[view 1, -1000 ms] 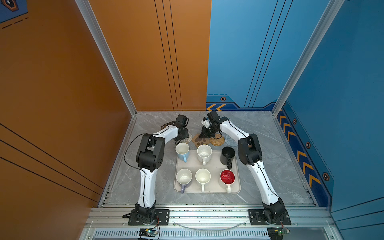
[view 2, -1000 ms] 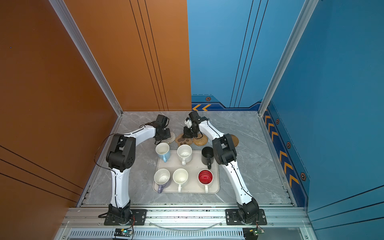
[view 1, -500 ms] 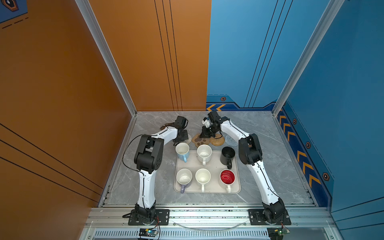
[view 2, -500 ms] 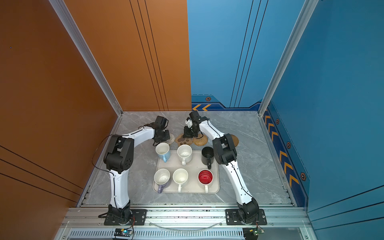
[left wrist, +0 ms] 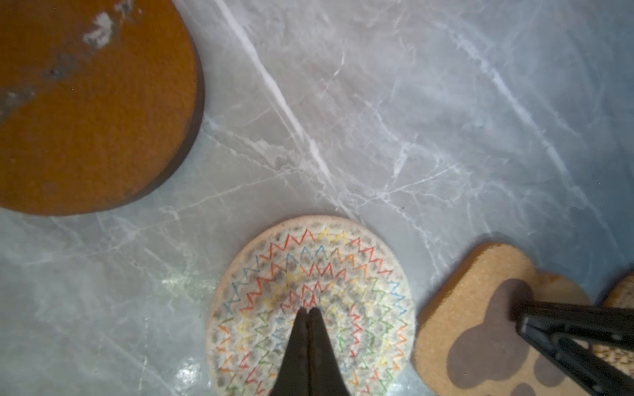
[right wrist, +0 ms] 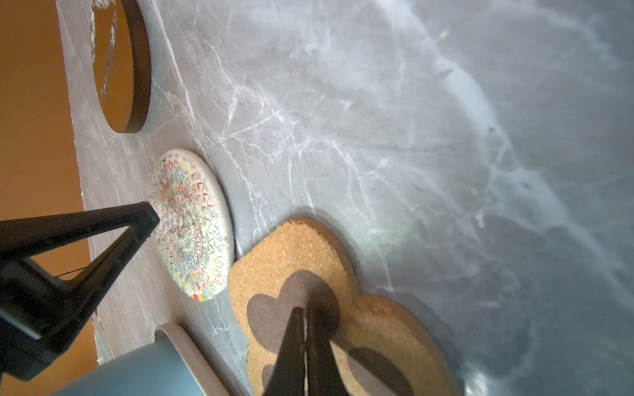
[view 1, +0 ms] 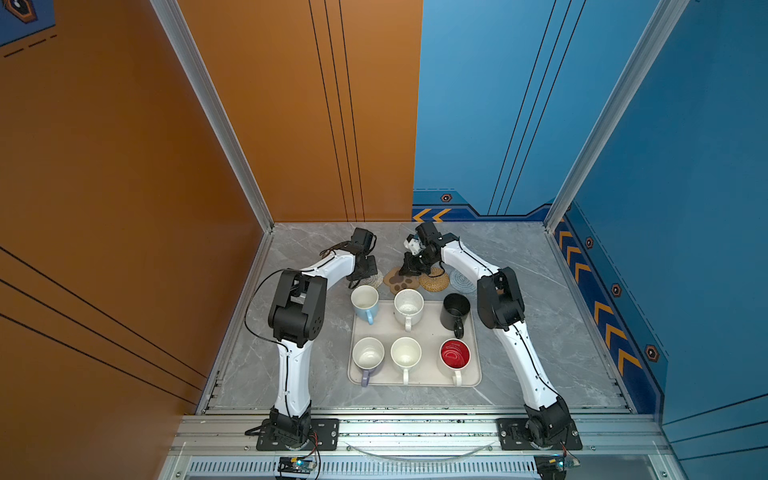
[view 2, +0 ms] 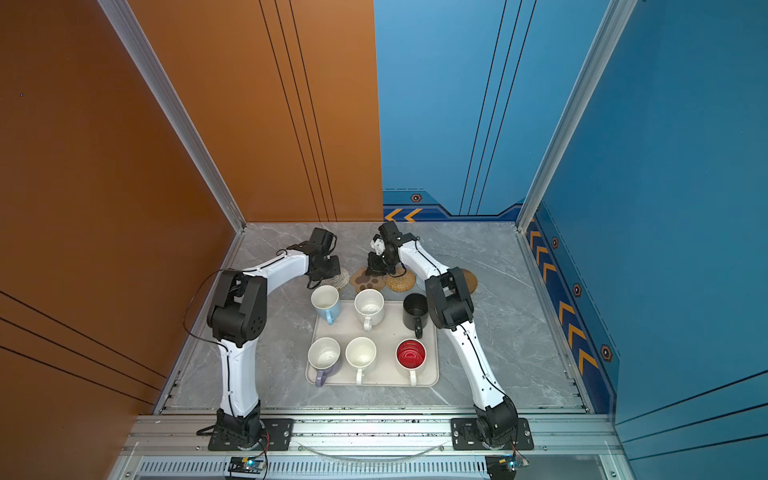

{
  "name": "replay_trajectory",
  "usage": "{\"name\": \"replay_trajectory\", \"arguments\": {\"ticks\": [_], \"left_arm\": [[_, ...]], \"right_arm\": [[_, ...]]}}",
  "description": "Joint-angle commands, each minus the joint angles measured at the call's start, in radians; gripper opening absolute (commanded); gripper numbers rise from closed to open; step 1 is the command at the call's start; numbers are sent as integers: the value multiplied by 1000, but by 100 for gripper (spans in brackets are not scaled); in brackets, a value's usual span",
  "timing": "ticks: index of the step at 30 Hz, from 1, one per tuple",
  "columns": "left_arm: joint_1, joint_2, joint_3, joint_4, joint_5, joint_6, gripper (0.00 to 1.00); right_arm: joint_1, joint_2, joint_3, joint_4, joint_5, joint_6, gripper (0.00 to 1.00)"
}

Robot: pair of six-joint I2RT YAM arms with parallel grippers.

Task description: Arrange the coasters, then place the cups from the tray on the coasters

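Observation:
My left gripper is shut, its tips pressed on the white woven coaster with colourful zigzag stitching. My right gripper is shut too, tips down on the brown paw-shaped coaster. The coasters lie in a row behind the tray: white woven, paw, tan rattan, grey-blue woven. A brown disc shows past the right elbow. Another brown disc lies apart. Light blue, white, black, lilac, white and red-inside cups stand on the tray.
The orange wall stands close on the left and the blue wall on the right. The light blue cup stands just in front of the two grippers. Both arm elbows flank the tray's far corners.
The left arm's elbow has shifted slightly to the left. Both grippers stay shut and almost in place on their coasters.

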Motion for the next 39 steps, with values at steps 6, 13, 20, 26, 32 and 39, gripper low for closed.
{"name": "replay_trajectory", "arguments": {"ticks": [6,13,20,26,32,39], "left_arm": [[13,-36,78,-19,4,24,0],[60,-22,170,-19,12,38,0],[101,42,292,-20,17,37,0],[119,162,432,-40,9,43,0],[134,256,516,-55,-42,44,0],[138,342,611,-72,-126,72,0]], "right_arm": [[-2,-65,3,37,12,15,0],[-4,-147,-58,77,18,10,0],[-15,-256,-199,166,29,39,0],[-12,-381,-359,239,45,58,0],[-9,-568,-589,350,65,89,0],[16,-756,-797,412,117,109,0]]}}
